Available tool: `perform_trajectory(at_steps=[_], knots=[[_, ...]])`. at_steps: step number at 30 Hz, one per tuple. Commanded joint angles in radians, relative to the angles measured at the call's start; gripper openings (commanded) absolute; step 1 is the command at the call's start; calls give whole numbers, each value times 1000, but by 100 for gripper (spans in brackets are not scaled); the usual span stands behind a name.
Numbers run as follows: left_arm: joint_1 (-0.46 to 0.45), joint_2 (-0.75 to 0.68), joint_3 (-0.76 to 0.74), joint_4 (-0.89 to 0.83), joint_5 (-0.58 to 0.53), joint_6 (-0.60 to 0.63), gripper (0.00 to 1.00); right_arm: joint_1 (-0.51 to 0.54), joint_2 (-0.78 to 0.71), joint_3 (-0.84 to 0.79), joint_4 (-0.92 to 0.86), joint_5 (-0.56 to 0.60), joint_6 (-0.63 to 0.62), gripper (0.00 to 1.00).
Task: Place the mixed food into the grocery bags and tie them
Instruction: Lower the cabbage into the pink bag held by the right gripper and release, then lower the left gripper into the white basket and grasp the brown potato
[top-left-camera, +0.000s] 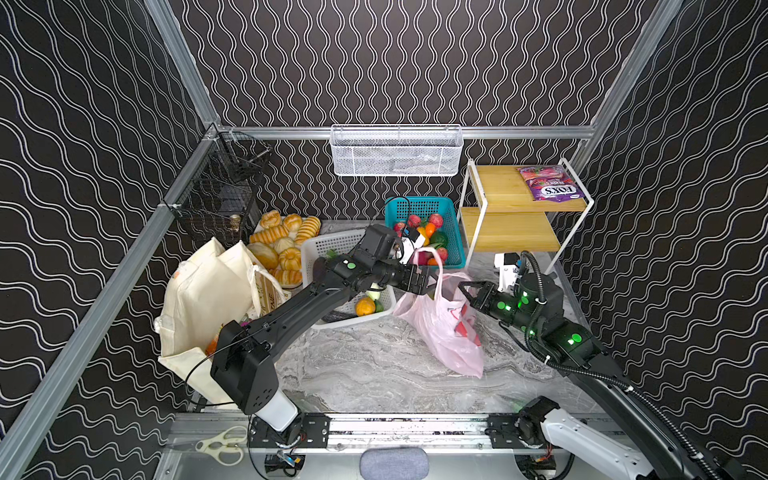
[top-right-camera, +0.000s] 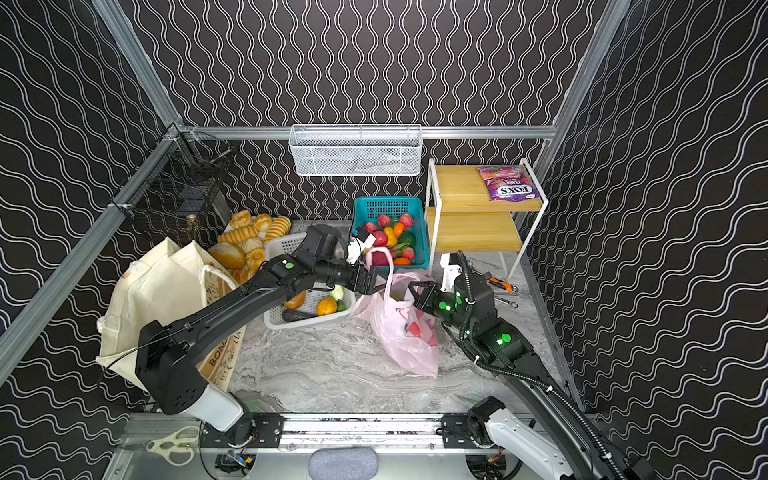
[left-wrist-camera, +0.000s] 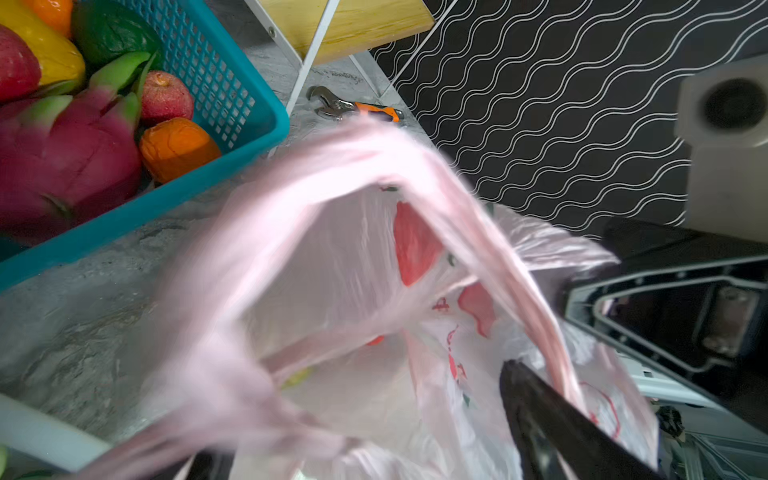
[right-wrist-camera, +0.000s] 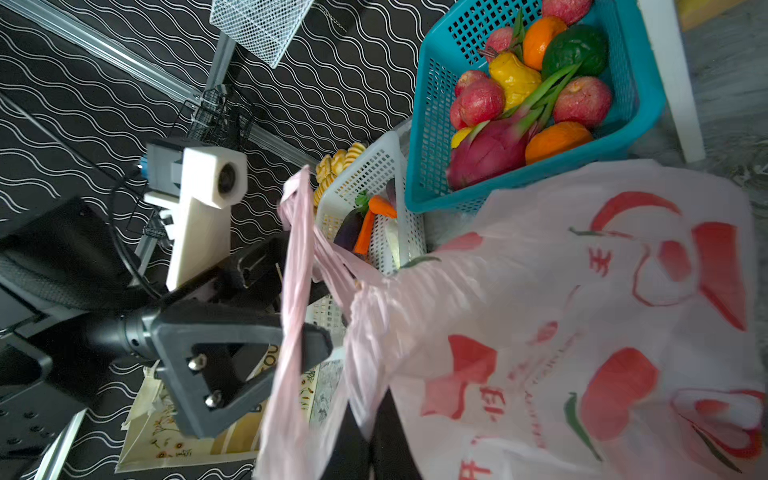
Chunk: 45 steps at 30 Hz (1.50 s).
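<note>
Pink plastic bag lies right of centre on the table. Its long axis runs from the mouth at the far end to the bottom at near right. One handle loop stands upright at the far end.

Left tool: jaws wide, holding nothing, with the loop strand passing between them. Right tool: closed, pinching bunched plastic at the right edge of the bag's mouth.

Around it:
- White basket with vegetables is just left of the bag.
- Teal basket of fruit is just beyond the loop.
- Wooden rack stands far right, with the purple FOX'S pouch on its top shelf.
- Canvas tote stands at the left edge, behind the left arm.
- Pliers lie right of the right tool.

Open marble lies on the near side of the bag and to its left.
</note>
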Motion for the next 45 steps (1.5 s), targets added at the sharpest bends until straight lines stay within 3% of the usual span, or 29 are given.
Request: perform_trajectory(at_steps=[1,7,10,16,22,28,34,38,45], knots=[[0,-4,17,35,18,-9,94,-5,-14,-13,30,25,53,0],[-1,-123,-34,87,-41,7,89,-27,-3,-5,-117,175,127,0],[-2,-203,-60,84,-120,29,88,-41,8,-10,-115,156,120,0],[0,-330,-106,-24,-404,52,89,-44,28,-14,-59,111,112,0],[43,-266,-24,-312,-698,-9,84,-44,30,5,-67,112,71,0],[224,-198,-57,-394,-581,-78,83,-45,32,24,-89,114,39,0],[321,-55,-27,-479,-591,58,84,-45,31,21,-84,104,34,0],[328,68,37,-564,-640,180,82,-44,25,26,-86,103,29,0],[356,239,79,-578,-717,261,76,-45,30,46,-96,105,13,0]])
